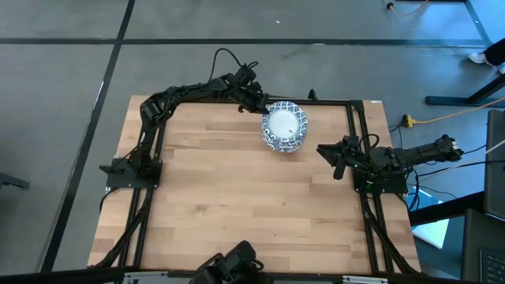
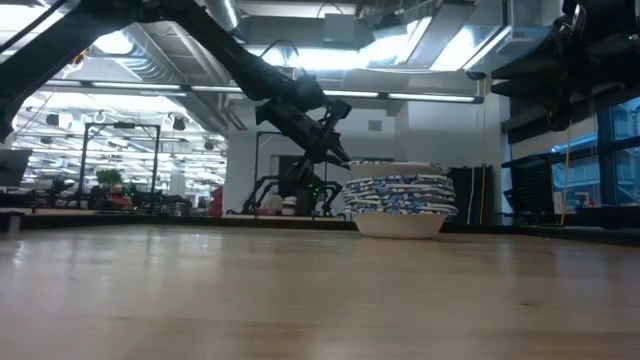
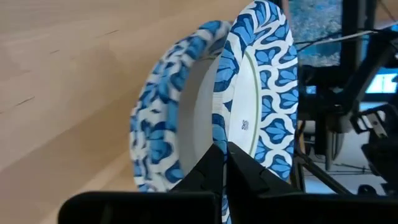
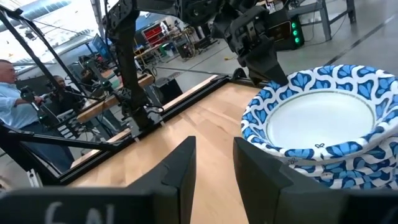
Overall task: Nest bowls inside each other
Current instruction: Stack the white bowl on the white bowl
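Bowls: a stack of bowls (image 1: 284, 126) is sitting on the wooden table (image 1: 237, 197), toward the far edge and right of the middle. In the low view the stack (image 2: 400, 205) is standing upright on a white base, with several blue-and-white rims layered one over another.

Top bowl: the top bowl (image 4: 323, 121) is being held just above the stack with its plain white inside facing up; in the high view it is slightly off centre over the bowls below.

Left gripper: the left gripper (image 1: 263, 106) is reaching along the far edge of the table to the stack's far-left side. In the left wrist view its fingers (image 3: 205, 174) are pressing together on the patterned rim of the top bowl (image 3: 261, 93), pinching it.

Right gripper: the right gripper (image 1: 335, 158) is waiting near the right edge of the table, just beside the stack and not touching it. In the right wrist view its fingers (image 4: 180, 168) are standing apart, holding nothing.

Surroundings: a person (image 4: 15, 87) is showing in the room beyond the table, in the right wrist view.
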Controlling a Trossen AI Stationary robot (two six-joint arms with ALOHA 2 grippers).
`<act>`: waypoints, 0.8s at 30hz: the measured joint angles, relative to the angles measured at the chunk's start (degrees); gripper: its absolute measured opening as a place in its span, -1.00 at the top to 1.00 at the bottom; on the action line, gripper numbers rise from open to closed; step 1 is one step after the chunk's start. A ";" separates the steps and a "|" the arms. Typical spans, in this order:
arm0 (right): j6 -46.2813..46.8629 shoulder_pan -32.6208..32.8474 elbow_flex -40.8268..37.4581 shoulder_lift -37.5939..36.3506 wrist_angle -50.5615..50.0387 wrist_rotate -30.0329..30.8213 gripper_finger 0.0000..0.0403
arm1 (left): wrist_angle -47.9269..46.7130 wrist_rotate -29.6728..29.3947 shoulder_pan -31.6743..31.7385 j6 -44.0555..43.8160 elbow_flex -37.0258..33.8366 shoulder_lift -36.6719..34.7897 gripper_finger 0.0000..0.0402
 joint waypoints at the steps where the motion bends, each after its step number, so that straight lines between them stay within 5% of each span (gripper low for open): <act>1: 0.01 0.00 0.00 0.02 -0.10 0.00 0.46 | -0.49 -0.19 0.00 0.04 0.00 0.00 1.00; 24: -1.47 0.00 0.00 0.01 -0.16 0.00 0.46 | -1.42 -0.11 -2.54 0.39 0.06 0.55 0.97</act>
